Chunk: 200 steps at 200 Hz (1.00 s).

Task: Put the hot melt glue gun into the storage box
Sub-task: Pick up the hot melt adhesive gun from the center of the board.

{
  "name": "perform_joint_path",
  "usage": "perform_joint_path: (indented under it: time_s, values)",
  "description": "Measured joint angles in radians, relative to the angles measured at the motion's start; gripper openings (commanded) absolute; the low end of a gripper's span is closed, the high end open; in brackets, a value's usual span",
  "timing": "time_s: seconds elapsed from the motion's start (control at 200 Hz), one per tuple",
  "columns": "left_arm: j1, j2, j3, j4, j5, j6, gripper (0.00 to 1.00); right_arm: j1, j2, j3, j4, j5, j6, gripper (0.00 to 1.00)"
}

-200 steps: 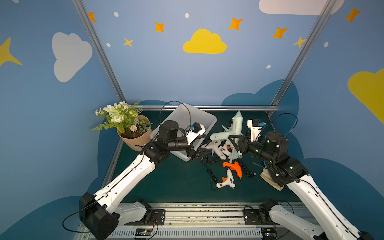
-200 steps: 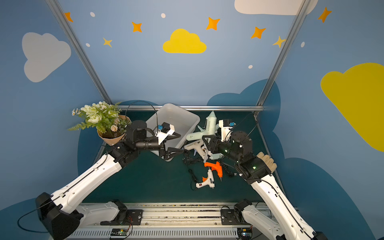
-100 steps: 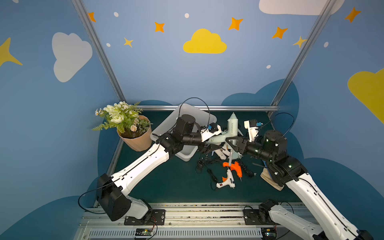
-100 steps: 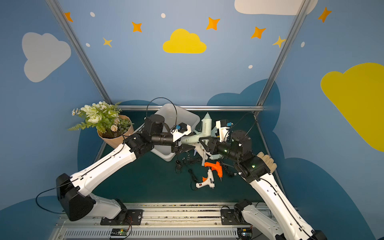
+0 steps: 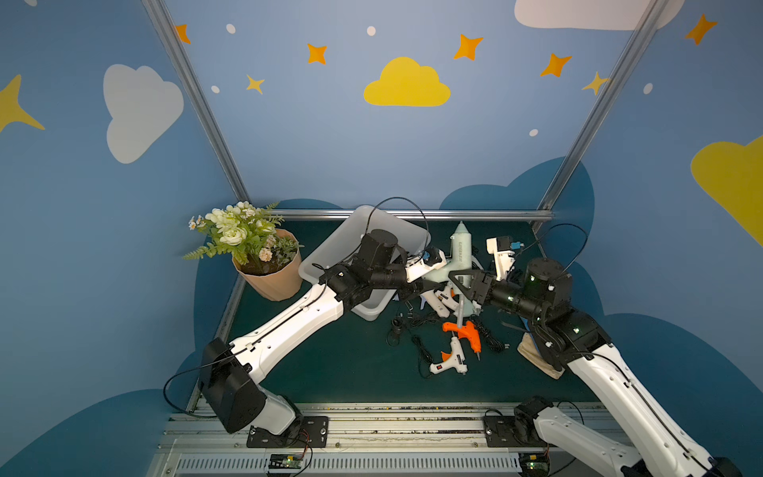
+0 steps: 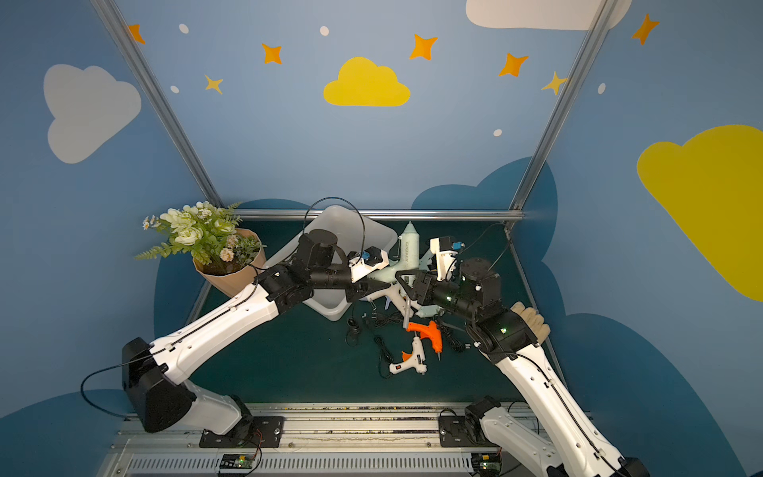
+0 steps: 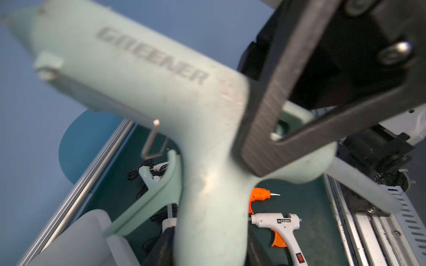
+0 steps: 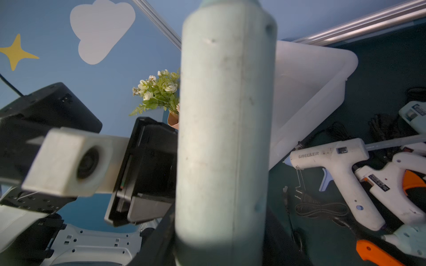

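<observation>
Mint glue gun (image 5: 459, 252) hung nose-up at the storage box's (image 5: 336, 247) three o'clock, right gripper (image 5: 461, 285) clamped on its rear, left gripper (image 5: 419, 289) pinching its handle.

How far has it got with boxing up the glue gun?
Done: the mint-green glue gun is lifted off the table. In hand: right gripper and left gripper both clamp it. Still to do: carrying it into the storage box, whose visible part looks empty.
</observation>
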Motion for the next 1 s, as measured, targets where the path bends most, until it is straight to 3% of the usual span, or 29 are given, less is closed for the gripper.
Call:
perform_joint_path:
  time_s: [0.175,0.25,0.315,0.426,0.566,0.776,1.001]
  values:
    - [-0.002,-0.001,0.000,0.007,-0.011,0.001,0.04,-0.002,-0.001,0.000,0.006,0.002,0.000,0.00]
    - [-0.003,-0.002,0.000,0.011,-0.014,0.000,0.03,-0.002,-0.001,0.000,0.008,0.005,-0.002,0.00]
    - [-0.004,-0.003,0.000,0.019,-0.018,-0.004,0.03,-0.002,-0.001,0.007,0.004,0.011,-0.008,0.30]
    - [-0.011,-0.011,0.000,0.048,-0.034,-0.020,0.03,-0.002,-0.003,0.032,-0.007,0.038,-0.032,0.65]
    - [0.002,-0.034,-0.001,0.077,-0.164,-0.075,0.03,-0.001,-0.048,0.075,-0.031,0.105,-0.077,0.91]
    - [0.093,-0.051,0.039,0.071,-0.264,-0.190,0.03,-0.002,-0.164,0.098,-0.060,0.253,-0.127,0.98]
    - [0.229,-0.030,0.246,0.006,-0.312,-0.301,0.03,-0.002,-0.225,0.042,-0.124,0.402,-0.127,0.98]
